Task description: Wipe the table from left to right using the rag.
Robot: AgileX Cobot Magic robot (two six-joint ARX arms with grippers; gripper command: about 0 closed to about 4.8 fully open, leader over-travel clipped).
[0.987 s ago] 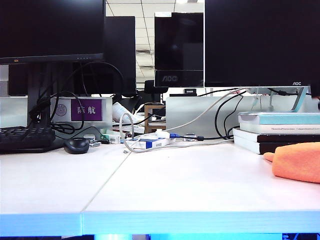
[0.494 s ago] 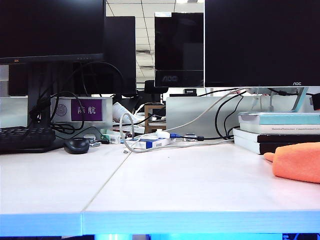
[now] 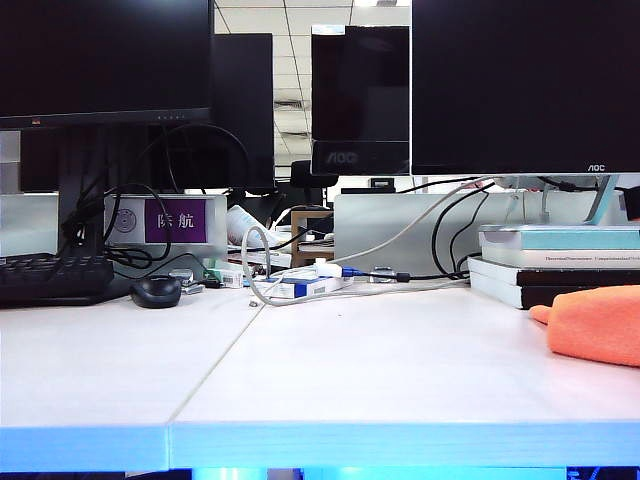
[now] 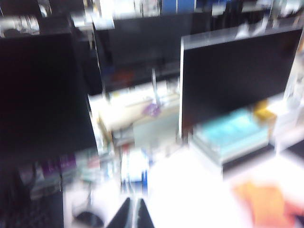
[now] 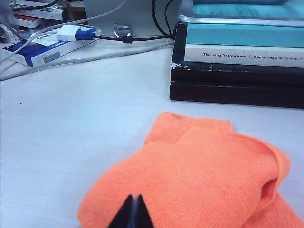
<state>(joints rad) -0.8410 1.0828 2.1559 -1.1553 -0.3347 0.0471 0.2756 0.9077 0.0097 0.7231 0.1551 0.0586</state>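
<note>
table (image 3: 380,370): white surface of two panels with a thin seam; filled the lower half of the exterior view.
rag (image 3: 598,323): orange cloth at the far right edge of the exterior view, lying on the table just in front of a stack of books (image 3: 555,262); partly cut off by the frame.
rag, long axis: appeared to run roughly across the table, left to right; its full length was not visible.
right gripper (image 5: 132,212): fingers pressed together with no gap, tips at the bottom centre of the right wrist view, directly over the near part of the rag (image 5: 199,175); no cloth was pinched.
left gripper (image 4: 131,213): fingers drawn together, nothing between them; its view was blurred; the rag (image 4: 263,202) showed as an orange patch at lower right, well apart.
arms in exterior view: neither arm visible.
nearer arm: right, by a wide margin.
key relation: the rag lay at the right end of the table, so a left-to-right wipe would probably first require carrying it to the left side.
</note>
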